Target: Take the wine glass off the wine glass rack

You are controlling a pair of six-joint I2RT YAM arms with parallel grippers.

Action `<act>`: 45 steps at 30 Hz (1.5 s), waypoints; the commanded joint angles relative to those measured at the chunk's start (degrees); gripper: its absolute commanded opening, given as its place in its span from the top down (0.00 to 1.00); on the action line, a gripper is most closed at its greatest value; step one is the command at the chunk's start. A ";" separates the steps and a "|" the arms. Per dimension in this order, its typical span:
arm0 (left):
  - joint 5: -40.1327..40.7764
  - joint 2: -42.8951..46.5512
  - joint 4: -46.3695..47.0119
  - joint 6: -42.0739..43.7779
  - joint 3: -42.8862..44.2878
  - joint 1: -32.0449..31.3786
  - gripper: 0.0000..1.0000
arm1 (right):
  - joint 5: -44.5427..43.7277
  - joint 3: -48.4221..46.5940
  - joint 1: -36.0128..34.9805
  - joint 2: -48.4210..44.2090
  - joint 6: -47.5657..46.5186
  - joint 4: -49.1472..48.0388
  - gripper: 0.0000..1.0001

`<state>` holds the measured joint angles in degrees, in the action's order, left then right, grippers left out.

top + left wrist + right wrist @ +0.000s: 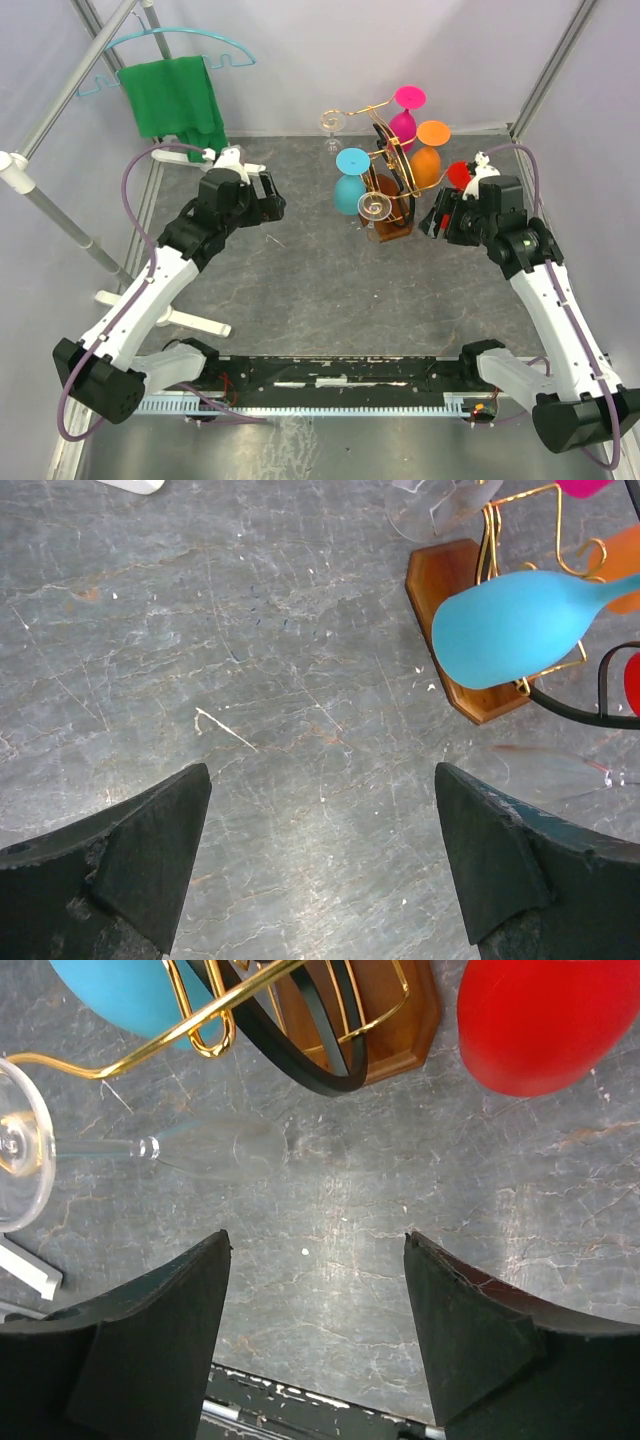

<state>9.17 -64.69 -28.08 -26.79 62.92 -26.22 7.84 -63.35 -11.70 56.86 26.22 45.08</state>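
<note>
- As I judge it, I am on the approach. No glass is off the wine glass rack [392, 222] yet, and every one hangs by its foot from a gold wire arm [200, 1022]. The rack stands right of the middle of the table [300, 290].
- My right gripper [317, 1245] is spread wide and holds nothing. It hovers over bare table just beside the rack's right side.
- From my right wrist, the red wine glass [545, 1020] has its bowl ahead and to the right. The clear wine glass [215, 1148] hangs upside down ahead and to the left, its foot hooked in the wire.
- I cannot tell which glass is meant. From above, the red one is nearest my right fingers, so I would go for that.
- Next I need to bring the open jaws around the red glass's stem or bowl and close gently. Then I slide the foot out along its wire arm rather than pulling straight away, without knocking its neighbours.
- My left gripper [320, 780] is also wide and empty, on the rack's left and apart from it. The turquoise wine glass [515, 625] and the wooden base [450, 580] show ahead to its right.
- Both arms reach forward from their bases, angled in towards the rack, wrists tipped down at the table.
</note>
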 commanded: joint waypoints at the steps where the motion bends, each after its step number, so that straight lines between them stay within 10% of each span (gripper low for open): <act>1: -2.77 0.90 0.88 2.61 -0.15 0.06 0.01 | 2.70 0.23 0.25 -0.20 0.95 -2.53 0.21; 45: -2.16 5.20 1.39 0.91 -10.34 0.07 0.01 | 23.29 -2.87 -3.69 10.98 14.38 -22.80 0.54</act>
<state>7.18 -61.39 -28.60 -25.91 52.69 -26.22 29.17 -64.60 -14.57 67.57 40.73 26.02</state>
